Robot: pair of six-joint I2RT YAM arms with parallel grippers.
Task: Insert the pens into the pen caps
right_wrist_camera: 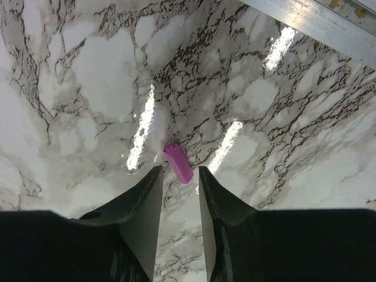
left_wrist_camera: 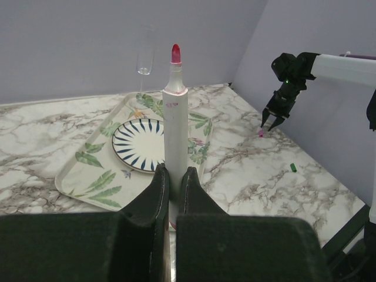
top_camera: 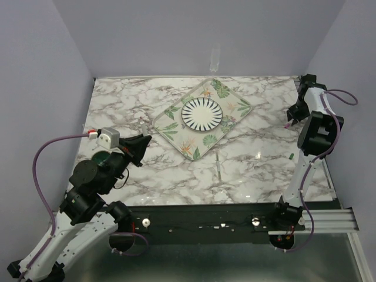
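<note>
Nearest, the left gripper (left_wrist_camera: 174, 182) is clamping the pen (left_wrist_camera: 175, 126) low on its barrel, upright, red tip up; the pen is looking light, stiff and smooth, so liable to twist. Farther off, the right gripper (right_wrist_camera: 179, 171) is hovering part-open, straddling the pink cap (right_wrist_camera: 178, 163) lying on the table (right_wrist_camera: 88, 76); the cap is best gripped across its sides.

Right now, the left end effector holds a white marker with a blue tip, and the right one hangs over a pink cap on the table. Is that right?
Not quite. The tip is red, not blue; the left wrist view shows it. The left end effector does hold the white marker, and the right end effector hangs over the pink cap on the table.
</note>
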